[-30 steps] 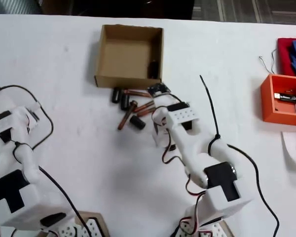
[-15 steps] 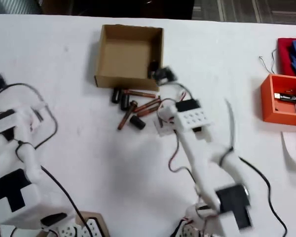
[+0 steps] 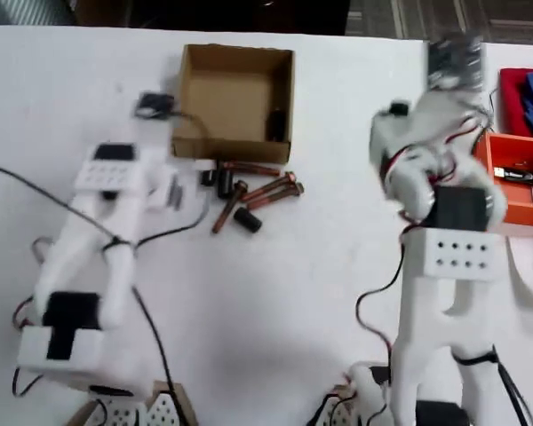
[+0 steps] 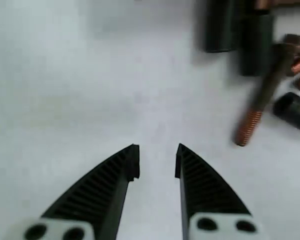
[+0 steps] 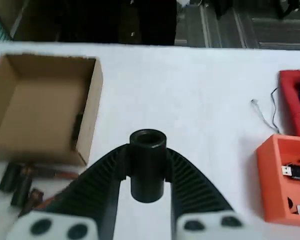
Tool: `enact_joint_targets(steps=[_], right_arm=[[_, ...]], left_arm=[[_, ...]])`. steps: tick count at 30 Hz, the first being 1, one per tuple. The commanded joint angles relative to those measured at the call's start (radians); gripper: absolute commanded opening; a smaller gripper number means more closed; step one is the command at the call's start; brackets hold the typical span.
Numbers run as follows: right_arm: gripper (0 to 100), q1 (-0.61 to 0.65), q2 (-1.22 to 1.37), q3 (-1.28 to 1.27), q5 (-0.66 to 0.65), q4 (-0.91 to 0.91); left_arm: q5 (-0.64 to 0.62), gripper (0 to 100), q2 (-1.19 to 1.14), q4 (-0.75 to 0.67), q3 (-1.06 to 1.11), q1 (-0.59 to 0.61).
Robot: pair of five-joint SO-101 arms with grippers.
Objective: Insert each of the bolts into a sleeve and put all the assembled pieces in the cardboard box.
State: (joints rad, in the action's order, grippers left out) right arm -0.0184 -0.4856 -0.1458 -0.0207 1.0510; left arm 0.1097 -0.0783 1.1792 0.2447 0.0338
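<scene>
**A:** Where is the sleeve?

**B:** The sleeve [image 5: 148, 150] stands upright, bore upward, pinched between the jaws of the right gripper [image 5: 147, 175]. It is held high over the table [image 3: 293, 302], well apart from the cardboard box [image 5: 10, 100].

**A:** And the bolts?

**B:** The bolts [image 3: 271, 190] lie in a loose heap with the spare sleeves [image 3: 247, 219], just in front of the box. The left gripper [image 4: 156, 160] hovers beside that heap, its fingers spread and empty. The near bolt [image 4: 262, 97] lies ahead of it and off to one side.

**A:** So how should this step be done?

**B:** I judge the step to be fetching a bolt to meet the held sleeve. The left gripper should shift over the near bolt and take it by the head end, leaving the thread free to enter. It should close slowly, because the bolt looks to be touching a spare sleeve and may roll. The right gripper should hold the bore steady.

**A:** What differs from a second ago?

**B:** Then the right arm was low at the heap and the left arm was folded back at the table's side. Now the right arm has risen away toward the orange bin [image 5: 272, 185], and the left arm has swung in to the heap.
</scene>
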Motion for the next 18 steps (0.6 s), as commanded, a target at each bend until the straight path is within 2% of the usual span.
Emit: enact_joint_targets(steps=[1,5,7,10,18], right_arm=[[2.2,-0.059,0.071,0.230,0.075,0.065],[2.2,-0.122,0.174,0.384,0.112,0.179],[2.2,-0.145,0.213,0.427,0.114,0.194],[2.2,-0.170,0.248,0.486,0.107,0.193],[2.2,-0.193,0.295,0.508,0.109,0.189]], left_arm=[[0.000,14,-0.087,0.081,-0.182,-0.100],[-0.012,15,-0.212,0.183,-0.343,-0.155],[-0.066,15,-0.259,0.215,-0.414,-0.175],[-0.117,15,-0.322,0.216,-0.490,-0.207],[-0.115,14,-0.531,0.187,-0.651,-0.238]])
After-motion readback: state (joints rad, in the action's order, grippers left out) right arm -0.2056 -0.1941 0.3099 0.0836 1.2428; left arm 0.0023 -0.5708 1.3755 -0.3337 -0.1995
